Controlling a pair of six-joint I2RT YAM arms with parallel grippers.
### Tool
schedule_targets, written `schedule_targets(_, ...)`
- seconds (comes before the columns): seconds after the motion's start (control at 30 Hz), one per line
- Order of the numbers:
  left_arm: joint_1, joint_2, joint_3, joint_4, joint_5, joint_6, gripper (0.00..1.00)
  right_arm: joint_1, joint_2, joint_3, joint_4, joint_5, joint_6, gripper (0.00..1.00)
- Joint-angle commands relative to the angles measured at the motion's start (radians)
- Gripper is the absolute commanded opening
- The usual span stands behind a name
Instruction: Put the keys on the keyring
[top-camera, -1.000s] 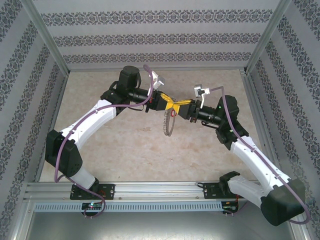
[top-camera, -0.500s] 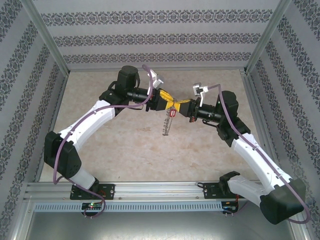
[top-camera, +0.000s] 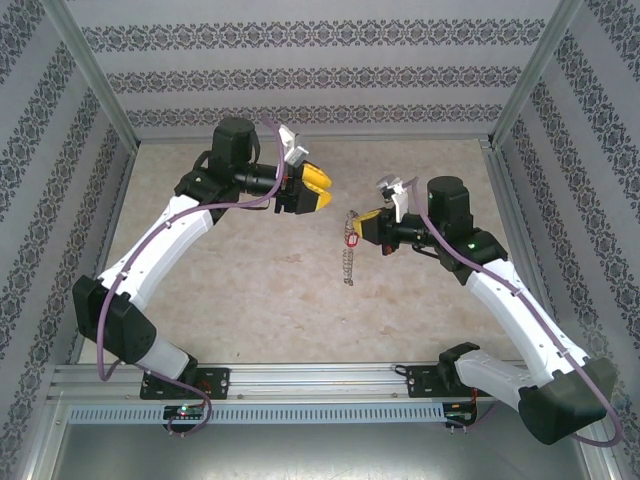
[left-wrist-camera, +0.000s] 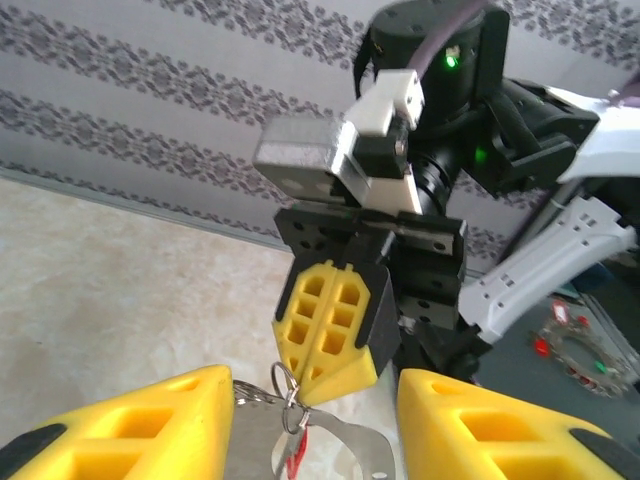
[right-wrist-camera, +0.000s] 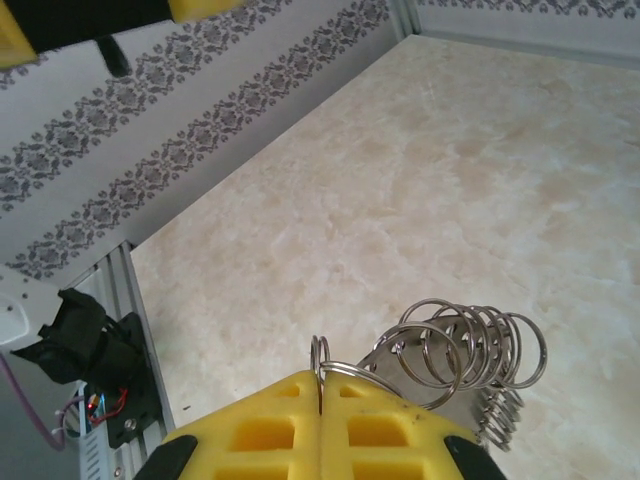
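right gripper (top-camera: 359, 224): yellow waffle-moulded jaws pinching thin grey metal keyring (top-camera: 348, 264), hanging above marbled tabletop (top-camera: 250, 290) | red-headed key (top-camera: 351, 238) at its top | left gripper (top-camera: 329, 191): spread, well apart

Worktop (top-camera: 250, 310): beige, marbled, under soft even light. You see papered walls on three sides of it: back wall (top-camera: 320, 75), left wall (top-camera: 45, 200) and right wall (top-camera: 590, 180), all in grey-and-white floral bands. Aluminium posts (top-camera: 100, 85) rise at its far corners. An aluminium rail (top-camera: 320, 378) runs along its near edge, with a slotted strip (top-camera: 300, 412) just outside that.
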Motion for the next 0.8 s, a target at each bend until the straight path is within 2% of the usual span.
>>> schedule_targets(0.0, -0.029, 0.041, 0.060, -0.233, 0.093, 0.158, 0.45, 0.003, 0.010, 0.070, 0.002, -0.070, -0.060, 0.00)
schedule_targets(0.17, -0.049, 0.095, 0.123, -0.390, 0.083, 0.261, 0.37, 0.004, 0.024, 0.102, -0.015, -0.074, -0.067, 0.00)
schedule_targets(0.77, -0.084, 0.194, 0.206, -0.425, 0.088, 0.271, 0.35, 0.016, 0.037, 0.133, -0.045, -0.075, -0.085, 0.00)
